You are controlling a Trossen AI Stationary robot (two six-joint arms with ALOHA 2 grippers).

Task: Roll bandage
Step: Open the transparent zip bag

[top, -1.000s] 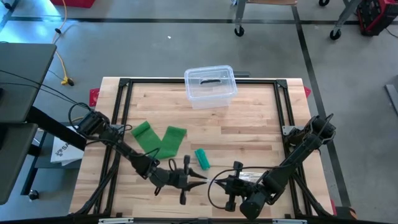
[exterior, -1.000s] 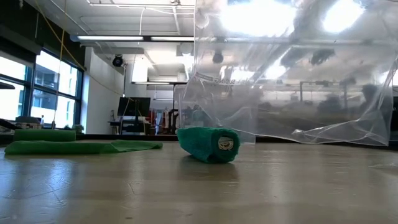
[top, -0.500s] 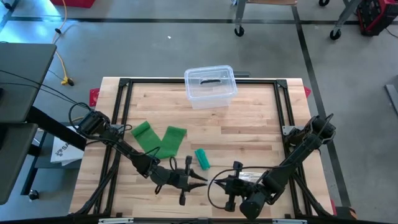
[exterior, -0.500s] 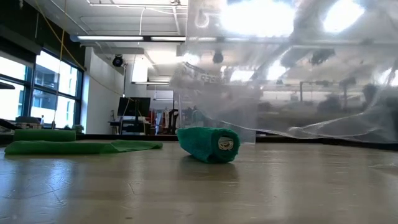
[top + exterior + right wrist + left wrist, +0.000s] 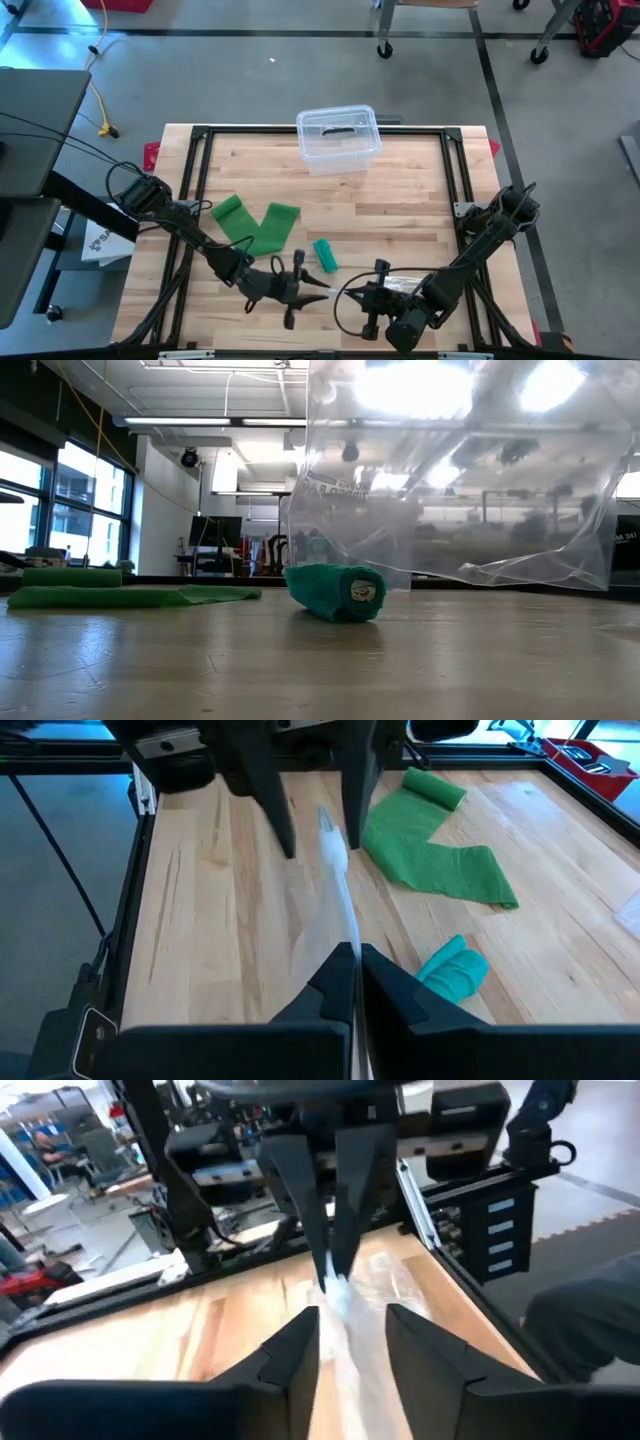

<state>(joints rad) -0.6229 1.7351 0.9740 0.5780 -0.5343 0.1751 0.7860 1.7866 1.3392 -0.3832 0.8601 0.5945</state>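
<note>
A clear plastic bag (image 5: 460,490) hangs between my two grippers near the table's front edge. My right gripper (image 5: 357,970) is shut on it. My left gripper (image 5: 350,1345) is open, with one finger on either side of the bag's other end (image 5: 330,825). In the high view the left gripper (image 5: 322,290) and the right gripper (image 5: 345,296) face each other closely. A rolled teal bandage (image 5: 326,254) lies on the table just beyond them. An unrolled green bandage (image 5: 258,225) lies flat to its left, one end rolled up (image 5: 70,576). My right gripper pinches an edge of the clear bag (image 5: 345,935) between its two fingers, coming level from the table's right side. The bag stands edge-on from the fingers toward my left gripper and hangs down, its lower edge (image 5: 520,575) above the tabletop. My left gripper: I cannot tell whether its open fingers touch the bag.
A clear lidded container (image 5: 338,137) stands at the table's far edge, middle. A black frame (image 5: 200,150) runs around the tabletop. Bare wood lies to the right of the teal roll and in the table's middle.
The clear bag has swayed. Half a second ago its lower edge rose and the sheet tilted, and now it hangs down again. Both bandages have stayed in place.
</note>
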